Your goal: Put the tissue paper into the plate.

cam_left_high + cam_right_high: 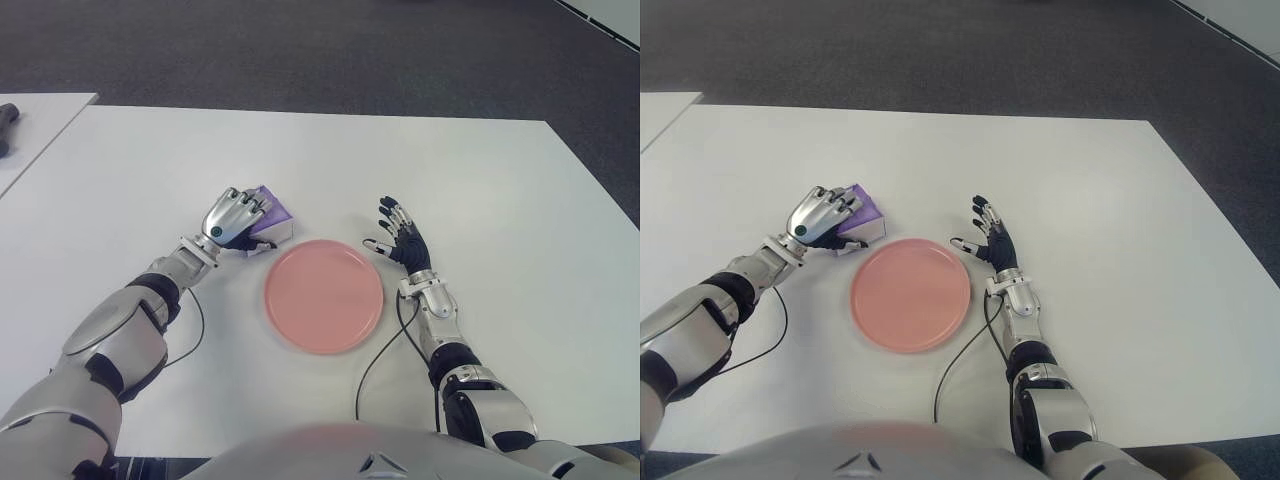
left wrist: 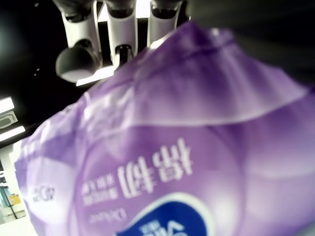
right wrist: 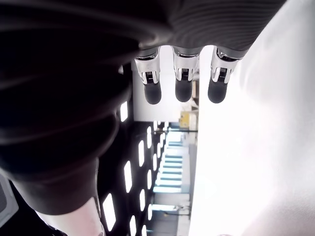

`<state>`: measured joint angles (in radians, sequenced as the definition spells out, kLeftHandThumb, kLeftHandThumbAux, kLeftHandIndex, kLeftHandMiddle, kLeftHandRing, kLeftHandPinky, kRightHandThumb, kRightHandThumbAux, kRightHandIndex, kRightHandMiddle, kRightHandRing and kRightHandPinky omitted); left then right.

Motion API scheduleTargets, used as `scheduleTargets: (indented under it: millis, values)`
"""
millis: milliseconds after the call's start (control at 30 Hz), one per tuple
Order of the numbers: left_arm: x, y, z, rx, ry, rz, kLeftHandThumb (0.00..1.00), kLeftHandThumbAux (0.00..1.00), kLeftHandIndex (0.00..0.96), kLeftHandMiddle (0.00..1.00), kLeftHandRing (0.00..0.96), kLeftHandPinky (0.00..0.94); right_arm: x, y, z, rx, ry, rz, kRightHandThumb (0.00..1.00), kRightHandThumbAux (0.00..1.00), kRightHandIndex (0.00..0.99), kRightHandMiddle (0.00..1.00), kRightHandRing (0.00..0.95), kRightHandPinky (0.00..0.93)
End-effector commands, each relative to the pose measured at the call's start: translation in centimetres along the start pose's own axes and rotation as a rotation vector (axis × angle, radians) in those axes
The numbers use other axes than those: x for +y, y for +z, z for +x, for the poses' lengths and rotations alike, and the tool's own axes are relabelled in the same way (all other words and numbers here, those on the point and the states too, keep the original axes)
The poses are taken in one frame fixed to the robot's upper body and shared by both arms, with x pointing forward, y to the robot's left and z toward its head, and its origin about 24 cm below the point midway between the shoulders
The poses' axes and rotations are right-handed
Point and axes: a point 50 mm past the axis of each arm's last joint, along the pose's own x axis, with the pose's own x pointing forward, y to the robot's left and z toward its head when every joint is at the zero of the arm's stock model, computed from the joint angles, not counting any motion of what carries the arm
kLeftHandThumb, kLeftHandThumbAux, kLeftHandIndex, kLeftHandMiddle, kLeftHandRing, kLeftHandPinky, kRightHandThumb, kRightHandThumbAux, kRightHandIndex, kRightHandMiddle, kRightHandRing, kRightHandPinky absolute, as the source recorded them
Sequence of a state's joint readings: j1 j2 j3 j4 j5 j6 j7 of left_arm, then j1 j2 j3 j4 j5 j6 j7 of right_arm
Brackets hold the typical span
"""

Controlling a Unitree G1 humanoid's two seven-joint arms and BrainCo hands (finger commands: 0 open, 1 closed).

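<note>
Purple tissue pack (image 1: 270,213) sits under your left hand (image 1: 232,219), whose fingers (image 2: 121,29) curl over its top and grip it on the white table (image 1: 480,190). You have the pack just beside the pink plate (image 1: 323,296), off its far-left rim and not in it. Your right hand (image 1: 400,238) shows at the plate's right edge, fingers (image 3: 183,81) spread and holding nothing.
</note>
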<state>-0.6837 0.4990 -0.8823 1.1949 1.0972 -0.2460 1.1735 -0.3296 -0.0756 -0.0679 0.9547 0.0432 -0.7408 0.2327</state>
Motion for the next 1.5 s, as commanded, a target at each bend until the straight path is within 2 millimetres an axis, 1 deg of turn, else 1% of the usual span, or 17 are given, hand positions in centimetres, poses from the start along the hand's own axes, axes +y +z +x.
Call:
scheduleTargets:
  millis: [33,233,333,433,633,900,933,1033,1167,1267,1400,1467,1500]
  values:
    - [0.8,-1.0,0.6,0.000,0.011,-0.014,0.856,0.663,0.407,0.557,0.853,0.867,0.2,-2.8,-2.8,0.133,-0.007,0.028,0.000,0.864,0.038,0.001,0.000,0.037]
    - [2.3,-2.9,2.0,0.020,0.064,0.013,0.856,0.664,0.406,0.556,0.854,0.865,0.1,-2.9,-2.7,0.150,-0.016,0.039,0.000,0.867,0.036,0.000,0.000,0.033]
    - [3.7,-4.1,3.0,0.029,0.110,-0.002,0.855,0.664,0.405,0.554,0.854,0.863,0.2,-2.8,-2.7,0.135,-0.016,0.038,0.000,0.866,0.035,0.001,0.000,0.029]
    - [5.2,-4.7,4.0,0.038,0.164,-0.027,0.855,0.665,0.405,0.552,0.854,0.859,0.2,-2.7,-2.7,0.123,-0.011,0.030,0.000,0.866,0.036,0.002,0.000,0.035]
    - [8.5,-5.1,5.2,0.034,0.277,-0.074,0.855,0.666,0.403,0.549,0.854,0.848,0.2,-2.8,-2.7,0.133,-0.007,0.039,0.000,0.867,0.036,0.001,0.000,0.038]
    - [11.9,-5.4,5.8,0.063,0.372,-0.177,0.854,0.667,0.401,0.544,0.851,0.831,0.4,-2.7,-2.6,0.124,-0.009,0.040,0.000,0.858,0.032,0.001,0.000,0.037]
    - [12.3,-5.4,5.8,0.065,0.378,-0.189,0.854,0.667,0.401,0.543,0.851,0.830,0.4,-2.6,-2.7,0.118,-0.007,0.037,0.000,0.858,0.031,0.001,0.000,0.037]
    - [14.3,-5.2,6.3,0.053,0.421,-0.249,0.854,0.667,0.400,0.541,0.851,0.829,0.3,-2.6,-2.7,0.109,-0.002,0.029,0.000,0.864,0.033,0.002,0.000,0.040]
    - [15.6,-4.8,6.2,0.041,0.446,-0.284,0.854,0.668,0.400,0.539,0.850,0.827,0.3,-2.7,-2.7,0.120,-0.002,0.033,0.000,0.872,0.036,0.003,0.000,0.045]
    - [16.1,-4.6,6.1,0.026,0.457,-0.303,0.854,0.668,0.399,0.538,0.850,0.826,0.3,-2.9,-2.6,0.148,-0.011,0.041,0.000,0.877,0.036,0.004,0.000,0.047]
    - [16.7,-3.7,5.7,-0.019,0.475,-0.327,0.854,0.668,0.400,0.538,0.850,0.827,0.5,-3.0,-2.5,0.166,-0.033,0.049,0.000,0.878,0.035,0.006,0.000,0.049]
    - [16.8,-2.9,5.6,-0.042,0.483,-0.344,0.855,0.667,0.400,0.539,0.851,0.828,0.6,-3.0,-2.5,0.170,-0.039,0.051,0.000,0.878,0.033,0.006,0.000,0.045]
    - [16.8,-2.0,5.5,-0.064,0.487,-0.363,0.855,0.667,0.400,0.539,0.851,0.828,0.6,-3.0,-2.5,0.168,-0.039,0.055,0.000,0.878,0.033,0.006,0.000,0.043]
